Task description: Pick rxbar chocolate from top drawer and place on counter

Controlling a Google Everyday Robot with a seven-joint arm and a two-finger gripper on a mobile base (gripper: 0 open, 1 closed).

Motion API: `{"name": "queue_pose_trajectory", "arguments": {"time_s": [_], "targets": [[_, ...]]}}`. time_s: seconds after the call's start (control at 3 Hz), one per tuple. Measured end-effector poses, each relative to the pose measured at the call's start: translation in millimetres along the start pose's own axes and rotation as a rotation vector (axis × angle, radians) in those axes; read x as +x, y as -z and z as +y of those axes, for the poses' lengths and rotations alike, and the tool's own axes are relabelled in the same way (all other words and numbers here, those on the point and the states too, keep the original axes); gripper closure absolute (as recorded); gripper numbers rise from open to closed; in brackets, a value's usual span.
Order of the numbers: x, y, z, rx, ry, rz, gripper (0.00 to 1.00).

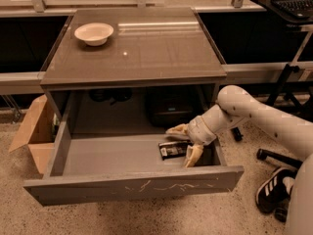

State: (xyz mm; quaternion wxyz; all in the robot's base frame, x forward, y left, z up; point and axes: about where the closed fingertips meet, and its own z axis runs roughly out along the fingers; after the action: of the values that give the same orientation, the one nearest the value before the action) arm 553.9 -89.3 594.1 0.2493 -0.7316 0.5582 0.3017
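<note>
The rxbar chocolate, a small black bar with white markings, lies flat on the floor of the open top drawer, near its right end. My gripper reaches into the drawer from the right. It is open, with one tan finger behind the bar and the other in front of it, so the bar sits between them. The counter is the glossy brown top above the drawer.
A white bowl stands at the counter's back left. A tan cardboard box sits on the floor left of the drawer. A black bag sits in the back of the drawer. A chair base and a shoe are at right.
</note>
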Motion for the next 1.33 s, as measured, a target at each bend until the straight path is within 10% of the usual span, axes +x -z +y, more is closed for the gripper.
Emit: {"name": "queue_pose_trajectory", "arguments": {"time_s": [0.33, 1.33], "targets": [[-0.1, 1.3, 0.4, -0.001, -0.003, -0.002, 0.0], [-3.1, 2.4, 2.1, -0.005, -0.014, -0.011, 0.81]]}}
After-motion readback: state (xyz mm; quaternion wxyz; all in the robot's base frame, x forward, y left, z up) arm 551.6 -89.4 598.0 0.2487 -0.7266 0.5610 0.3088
